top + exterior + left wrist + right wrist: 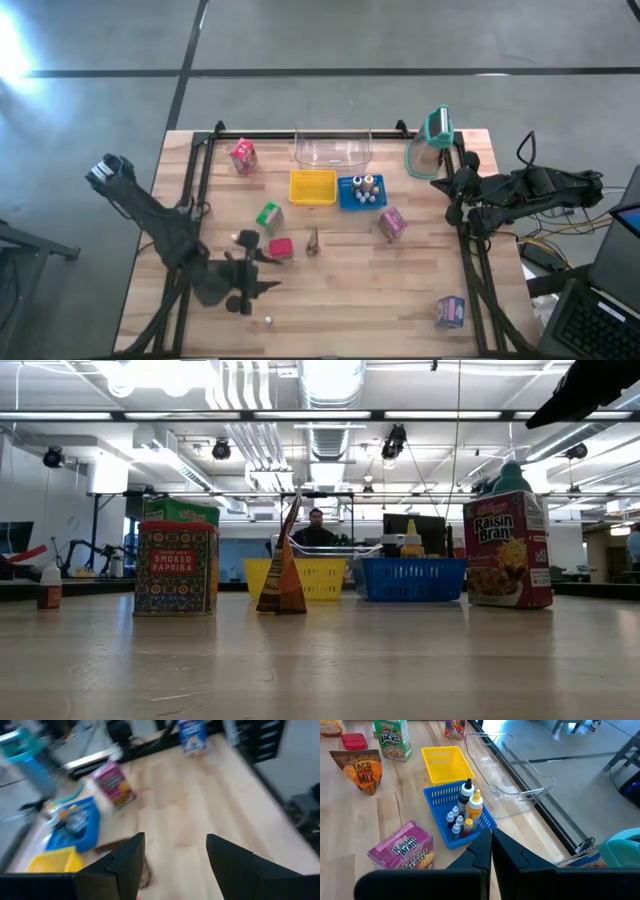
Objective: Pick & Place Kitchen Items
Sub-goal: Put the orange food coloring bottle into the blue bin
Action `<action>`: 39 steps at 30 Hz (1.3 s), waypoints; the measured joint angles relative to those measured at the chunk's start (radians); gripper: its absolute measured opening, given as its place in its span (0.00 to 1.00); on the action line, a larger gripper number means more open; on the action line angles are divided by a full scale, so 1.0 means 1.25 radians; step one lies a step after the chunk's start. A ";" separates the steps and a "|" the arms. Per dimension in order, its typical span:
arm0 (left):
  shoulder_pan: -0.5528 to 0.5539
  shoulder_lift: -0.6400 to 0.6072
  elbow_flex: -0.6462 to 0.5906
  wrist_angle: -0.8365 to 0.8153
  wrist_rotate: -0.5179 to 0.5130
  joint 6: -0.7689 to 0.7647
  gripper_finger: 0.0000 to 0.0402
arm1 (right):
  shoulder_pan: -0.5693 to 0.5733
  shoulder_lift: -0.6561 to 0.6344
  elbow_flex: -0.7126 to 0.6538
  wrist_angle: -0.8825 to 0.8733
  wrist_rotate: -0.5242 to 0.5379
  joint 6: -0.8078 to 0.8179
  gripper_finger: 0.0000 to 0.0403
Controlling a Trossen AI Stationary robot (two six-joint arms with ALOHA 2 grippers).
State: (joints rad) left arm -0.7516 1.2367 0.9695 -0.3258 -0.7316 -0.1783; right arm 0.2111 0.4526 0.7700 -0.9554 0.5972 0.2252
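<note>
1. Hovering over the near-left part of the table (400,300), the left gripper (248,290) has its two fingers (125,862) spread apart with bare wood between them: released, grasping nothing.
2. Just beside it lie loose items not yet put away: a small white ball (268,320) on the near side, a red paprika tin (281,249) and a green cereal carton (268,215) farther in, and a taco-mix pouch (313,241) to their right.
3. A pink-red carton (243,155) stands alone at the far left (well apart from everything else).
4. In the middle, the yellow basket (313,187) looks empty, with a clear tray (333,150) beyond it.
5. Touching its right side, the blue basket (350,195) already holds several small bottles (465,812), so that part appears done.
6. Right of the baskets, a purple Raisin Bran carton (392,224) sits on the wood; another small carton (450,311) lies near the right corner.
7. At the right edge, the right gripper (491,845) waits off the table, clenched on nothing, beside a teal-lidded jug (432,140).
8. By my judgement the task is under halfway: only the bottles are binned and most cartons remain.
</note>
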 joint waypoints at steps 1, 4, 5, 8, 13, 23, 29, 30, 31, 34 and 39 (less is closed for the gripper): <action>-0.008 0.005 0.021 -0.051 -0.034 -0.041 0.54 | 0.000 0.000 0.000 0.000 0.000 0.000 0.02; -0.004 0.009 0.085 -0.249 -0.059 -0.201 0.54 | 0.000 0.000 0.000 0.000 -0.001 0.000 0.02; 0.003 0.010 0.104 -0.320 -0.056 -0.253 0.54 | 0.000 0.000 0.000 0.000 -0.001 0.000 0.02; 0.027 0.008 0.161 -0.528 -0.026 -0.396 0.54 | 0.000 0.000 0.000 0.000 -0.001 0.000 0.02; 0.041 -0.002 0.211 -0.837 0.024 -0.626 0.54 | 0.000 0.000 0.000 0.000 -0.002 0.000 0.02; 0.115 -0.052 0.129 -0.965 0.164 -0.849 0.54 | 0.000 0.000 0.000 0.001 -0.002 0.000 0.02; 0.213 -0.068 0.043 -0.975 0.229 -0.831 0.54 | 0.000 0.000 0.000 0.001 -0.002 0.000 0.02; 0.231 -0.068 0.029 -0.966 0.242 -0.816 0.54 | 0.000 0.000 0.000 0.001 -0.002 0.000 0.02; 0.248 -0.068 0.015 -0.948 0.254 -0.798 0.54 | 0.000 0.000 0.000 0.001 -0.002 0.000 0.02; 0.301 -0.069 -0.036 -0.877 0.318 -0.732 0.54 | 0.000 0.000 0.000 0.001 -0.002 0.000 0.02; 0.363 -0.069 -0.113 -0.781 0.391 -0.657 0.54 | 0.000 0.000 0.000 0.001 -0.001 0.000 0.02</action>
State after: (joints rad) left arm -0.2984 1.1511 0.8288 -1.3021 -0.2426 -0.9990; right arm 0.2111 0.4530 0.7700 -0.9539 0.5957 0.2249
